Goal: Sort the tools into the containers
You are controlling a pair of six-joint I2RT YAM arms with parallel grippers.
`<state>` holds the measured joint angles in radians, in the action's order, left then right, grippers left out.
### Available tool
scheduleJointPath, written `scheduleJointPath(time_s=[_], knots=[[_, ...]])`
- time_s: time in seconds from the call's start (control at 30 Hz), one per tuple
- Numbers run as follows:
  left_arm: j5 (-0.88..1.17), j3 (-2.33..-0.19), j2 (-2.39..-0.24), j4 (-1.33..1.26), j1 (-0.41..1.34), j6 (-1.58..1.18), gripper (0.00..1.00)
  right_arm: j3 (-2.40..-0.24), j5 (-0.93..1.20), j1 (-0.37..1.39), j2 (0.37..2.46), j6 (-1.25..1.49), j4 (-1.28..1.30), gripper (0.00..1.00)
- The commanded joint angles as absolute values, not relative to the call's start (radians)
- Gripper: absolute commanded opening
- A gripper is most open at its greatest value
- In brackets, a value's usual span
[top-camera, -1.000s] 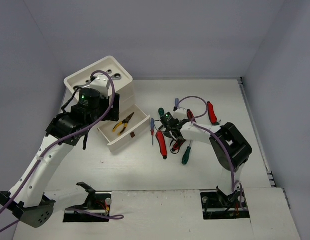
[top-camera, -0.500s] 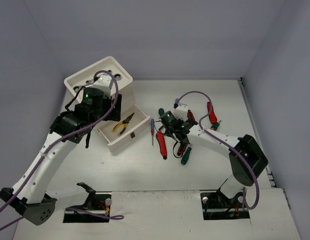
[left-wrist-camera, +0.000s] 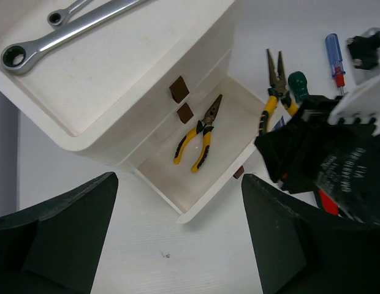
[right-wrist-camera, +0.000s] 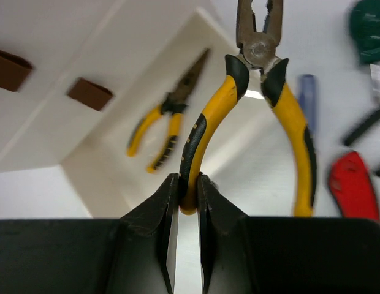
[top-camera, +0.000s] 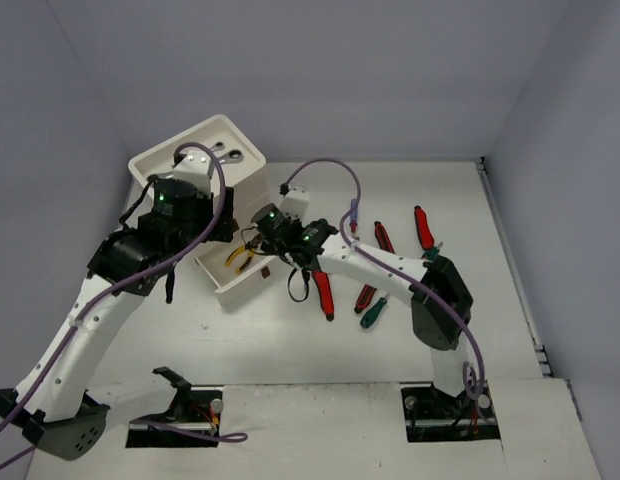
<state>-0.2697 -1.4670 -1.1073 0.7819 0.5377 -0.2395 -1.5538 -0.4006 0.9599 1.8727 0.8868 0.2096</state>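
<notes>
Right fingers (right-wrist-camera: 147,245) clamp one pliers (right-wrist-camera: 214,107) handle at the open drawer's (left-wrist-camera: 208,205) rim; left fingers (left-wrist-camera: 61,233) gape. Best released low, beside its twin (left-wrist-camera: 199,138).

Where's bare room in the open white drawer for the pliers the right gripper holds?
The drawer floor is bare between the yellow-black pliers lying there and its front wall. Right of it the table is crowded with tools.

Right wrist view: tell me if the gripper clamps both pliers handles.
No, the right gripper pinches only one handle of the pliers; the other hangs free.
</notes>
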Motion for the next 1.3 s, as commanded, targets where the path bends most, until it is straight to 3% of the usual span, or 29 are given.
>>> scheduleJointPath(time_s=[0.0,0.27,0.33,0.43,0.57,0.7,0.93,1.27], knots=[[-0.322,-1.515,-1.063,0.762,0.537,-0.217,0.78,-1.768,-0.423,0.991,2.009,0.98,0.175,0.0],[-0.345,-1.522,-1.023,0.776,0.535,-0.204,0.78,-1.994,-0.377,1.017,2.203,1.036,0.174,0.0],[-0.345,-1.52,-1.02,0.779,0.535,-0.202,0.78,-2.031,-0.377,1.022,2.247,1.044,0.175,0.04],[-0.342,-1.519,-1.022,0.784,0.535,-0.199,0.78,-2.073,-0.367,1.02,2.288,1.033,0.173,0.2],[-0.337,-1.52,-1.022,0.783,0.535,-0.197,0.78,-2.073,-0.375,1.023,2.286,0.971,0.174,0.51],[-0.335,-1.528,-1.033,0.782,0.535,-0.196,0.78,-2.051,-0.388,1.023,2.241,0.893,0.173,0.6],[-0.32,-1.547,-1.05,0.781,0.536,-0.198,0.78,-1.816,-0.497,0.966,2.018,0.763,0.175,0.6],[-0.269,-1.542,-1.085,0.781,0.539,-0.235,0.78,-1.327,-0.41,0.755,1.734,0.769,0.176,0.54]])
